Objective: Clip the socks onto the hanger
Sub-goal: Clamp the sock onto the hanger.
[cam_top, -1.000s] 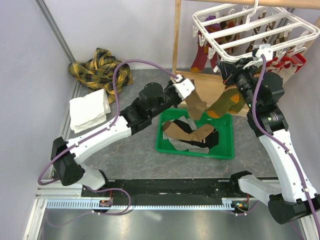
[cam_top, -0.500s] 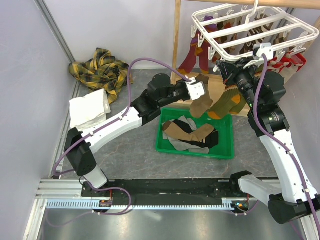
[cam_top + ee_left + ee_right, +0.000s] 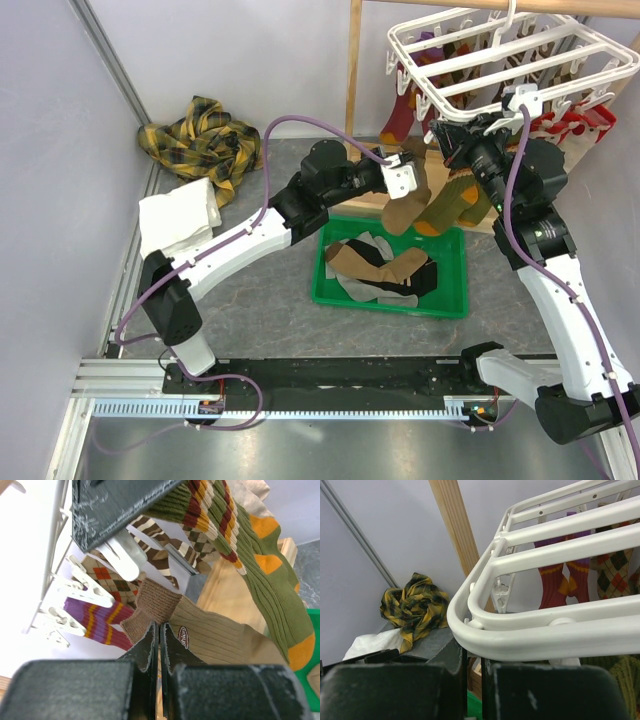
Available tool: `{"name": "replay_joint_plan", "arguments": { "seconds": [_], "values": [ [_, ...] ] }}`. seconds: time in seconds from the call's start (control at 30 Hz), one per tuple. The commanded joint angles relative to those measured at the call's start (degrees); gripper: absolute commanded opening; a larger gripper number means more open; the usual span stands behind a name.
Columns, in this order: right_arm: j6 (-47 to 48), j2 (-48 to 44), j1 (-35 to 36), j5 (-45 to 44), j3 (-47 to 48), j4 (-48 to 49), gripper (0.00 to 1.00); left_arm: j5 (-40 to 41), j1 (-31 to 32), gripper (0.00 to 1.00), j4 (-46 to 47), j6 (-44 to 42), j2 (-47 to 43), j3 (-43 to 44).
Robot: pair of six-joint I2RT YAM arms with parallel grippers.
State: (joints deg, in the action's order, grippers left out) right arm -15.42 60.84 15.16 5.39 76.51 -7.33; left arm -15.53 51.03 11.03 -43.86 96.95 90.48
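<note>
pinching the darker brown cuff of a tan ribbed sock (image 3: 215,635) in the left jaws, pressed fully together with the fabric between them. holding it up just under the near-left corner of the large white plastic grid hanger (image 3: 421,96), foot dangling well above the green plastic tray (image 3: 452,303) on the worktop, with more socks in it. right jaws tucked up close under the hanger's rim, all but closed; cannot tell whether gripping anything. just beside, an olive ribbed sock with orange heel and toe (image 3: 455,205), hanging from that same corner.

judged as the step in hand: feeding the tan cuff into a seemingly free translucent white clip (image 3: 125,560).

to do it well:
- bring the cuff up edge-first and flat, not bunched, to feed in a single thickness only.
- approach from below and to the side of the olive sock to avoid snagging it.
- hold the left pinch firm until seated in the clip, then test with a slight downward tug before letting go.
- mind the hanger: hung from a hook, likely to swing if pushed, so press gently and steady it from the right side.
</note>
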Motion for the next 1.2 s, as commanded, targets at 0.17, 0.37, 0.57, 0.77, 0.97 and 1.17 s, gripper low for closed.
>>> {"name": "replay_joint_plan", "arguments": {
  "seconds": [0.17, 0.37, 0.57, 0.77, 0.97, 1.17],
  "values": [
    [-0.75, 1.21, 0.49, 4.28, 1.71, -2.86, 0.0, -1.7, 0.04, 0.02, 2.86, -3.6, 1.14, 4.18],
    [-0.93, 1.3, 0.49, 4.89, 1.71, -2.78, 0.0, -1.79, 0.04, 0.02, 1.81, -3.6, 2.1, 6.55],
    [-1.37, 1.56, 0.49, 5.86, 1.8, -2.77, 0.0, -1.7, 0.13, 0.02, 1.45, -2.99, 2.54, 7.78],
    [-1.54, 1.74, 0.49, 5.86, 1.71, -2.77, 0.0, -2.14, 0.22, 0.02, 1.45, -2.2, 2.55, 8.75],
    [-1.63, 1.74, 0.49, 5.95, 1.71, -2.86, 0.0, -2.31, 0.57, 0.02, 1.37, -1.94, 2.72, 9.1],
    [-1.46, 1.3, 0.4, 5.86, 1.71, -2.86, 0.31, -2.14, 0.48, 0.02, 1.37, -1.41, 2.9, 9.19]
  ]
}}
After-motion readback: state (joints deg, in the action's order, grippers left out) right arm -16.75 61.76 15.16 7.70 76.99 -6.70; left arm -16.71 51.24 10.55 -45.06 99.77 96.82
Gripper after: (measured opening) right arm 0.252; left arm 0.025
